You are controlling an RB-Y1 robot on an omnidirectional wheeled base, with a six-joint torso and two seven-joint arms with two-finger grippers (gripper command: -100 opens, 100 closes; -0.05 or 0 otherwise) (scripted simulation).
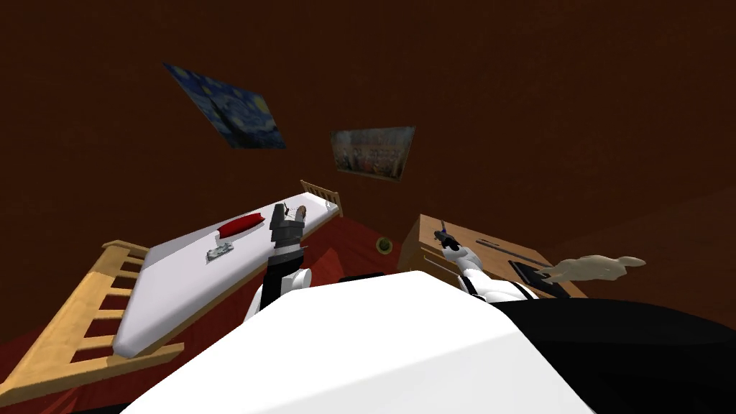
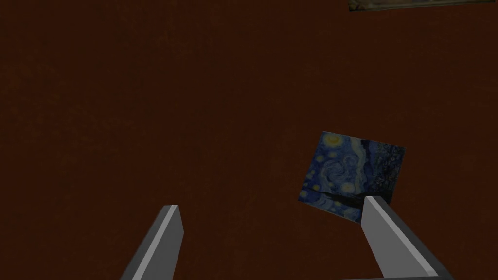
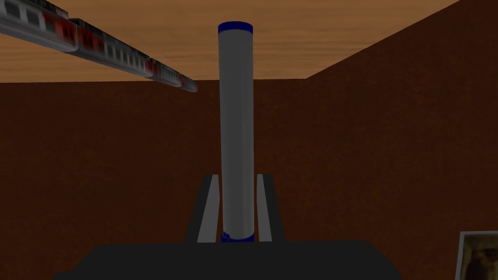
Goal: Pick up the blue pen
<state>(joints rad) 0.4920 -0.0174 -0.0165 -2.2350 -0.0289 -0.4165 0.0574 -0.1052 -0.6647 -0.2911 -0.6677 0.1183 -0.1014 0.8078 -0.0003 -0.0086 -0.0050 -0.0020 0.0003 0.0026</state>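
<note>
The pen (image 3: 236,131) is a grey tube with blue caps at both ends. It stands straight up between the two fingers of my right gripper (image 3: 236,177), which is shut on its lower part. In the head view my right gripper (image 1: 444,236) hangs just above the near left part of a wooden desk (image 1: 424,251). My left gripper (image 1: 279,213) is raised over the bed, and its fingers (image 2: 165,233) stand wide apart with nothing between them.
On the desk lie a dark flat slab (image 1: 535,277), a long thin bar (image 1: 503,248) and a beige hand-shaped figure (image 1: 596,267). A wooden bed (image 1: 108,302) with a red pillow (image 1: 239,226) stands to the left. A small round thing (image 1: 384,245) sits on the red floor.
</note>
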